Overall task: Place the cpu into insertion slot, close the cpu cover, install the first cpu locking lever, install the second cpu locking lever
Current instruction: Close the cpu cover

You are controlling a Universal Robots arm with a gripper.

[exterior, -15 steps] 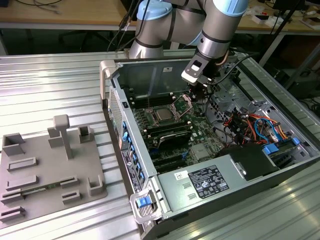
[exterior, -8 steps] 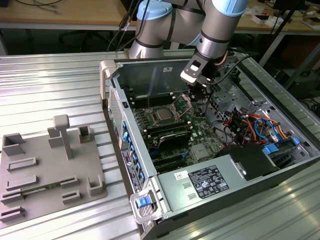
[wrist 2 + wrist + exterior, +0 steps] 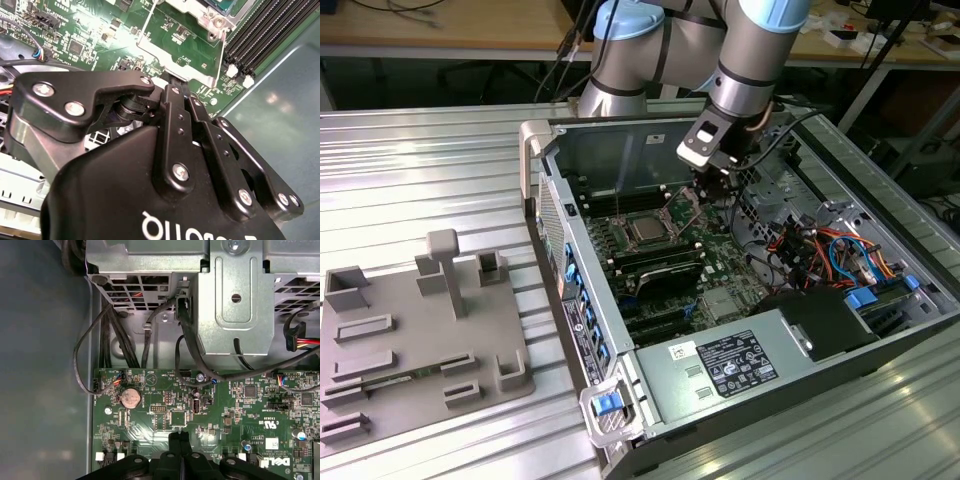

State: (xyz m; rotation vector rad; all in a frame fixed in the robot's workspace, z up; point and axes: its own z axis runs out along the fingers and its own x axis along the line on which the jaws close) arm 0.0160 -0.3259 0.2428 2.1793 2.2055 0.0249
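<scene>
Steel case [image 3: 552,200] holds the green circuit board [image 3: 715,285]; the gripper [image 3: 178,437], fingers pressed together, sits at the raised cpu cover [image 3: 195,74]. Thin, stiff, light metal, probably best pushed at its free edge. The cpu [image 3: 645,232] lies in the insertion slot [image 3: 629,236].

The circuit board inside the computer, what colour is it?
The circuit board is green, seen best in the first wrist view.

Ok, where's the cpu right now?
In the exterior view the cpu sits in the insertion slot mid-board, to the exterior view's left of the gripper, with the black memory slots just beside it.
</scene>
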